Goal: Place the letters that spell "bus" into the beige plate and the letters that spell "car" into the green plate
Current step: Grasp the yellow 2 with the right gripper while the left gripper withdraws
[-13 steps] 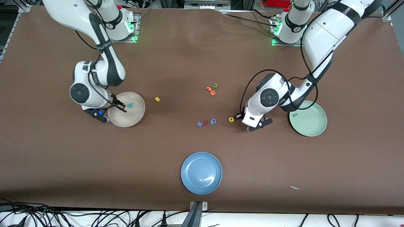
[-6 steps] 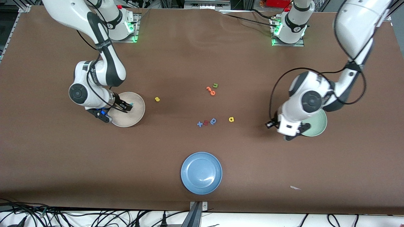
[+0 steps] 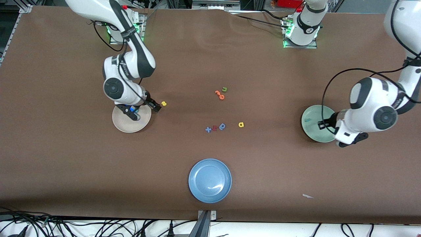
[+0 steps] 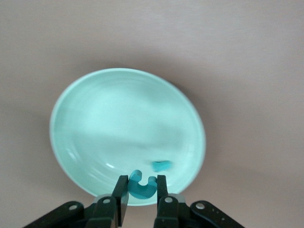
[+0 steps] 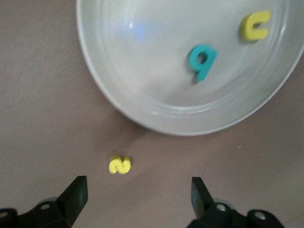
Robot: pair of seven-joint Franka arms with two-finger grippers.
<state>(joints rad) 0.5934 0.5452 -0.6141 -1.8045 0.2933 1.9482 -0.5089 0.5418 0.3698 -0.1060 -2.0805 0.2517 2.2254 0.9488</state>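
My left gripper (image 4: pixel 142 186) is shut on the teal "c" (image 4: pixel 141 185) and hangs over the green plate (image 4: pixel 95 118), above its rim. A teal "r" (image 4: pixel 161 166) lies in that plate. In the front view the left gripper (image 3: pixel 324 125) is over the green plate (image 3: pixel 310 134). My right gripper (image 5: pixel 137 190) is open and holds nothing. It is low over the table beside the beige plate (image 5: pixel 142 90), close to the yellow "s" (image 5: pixel 119 165). In the beige plate lie the teal "b" (image 5: pixel 203 61) and the yellow "u" (image 5: pixel 255 25). The yellow "a" (image 3: pixel 241 124) lies mid-table.
A blue plate (image 3: pixel 210 180) stands nearest the front camera. Two orange pieces (image 3: pixel 219 94) and a green "u" (image 3: pixel 224 89) lie mid-table. A blue "x", a red piece and a blue letter (image 3: pixel 215 127) form a row beside the yellow "a". A paper scrap (image 3: pixel 307 196) lies toward the left arm's end.
My right gripper opened over the beige plate and swung out toward the yellow "s". My left arm carried the teal "c" from beside the yellow "a" to over the green plate.
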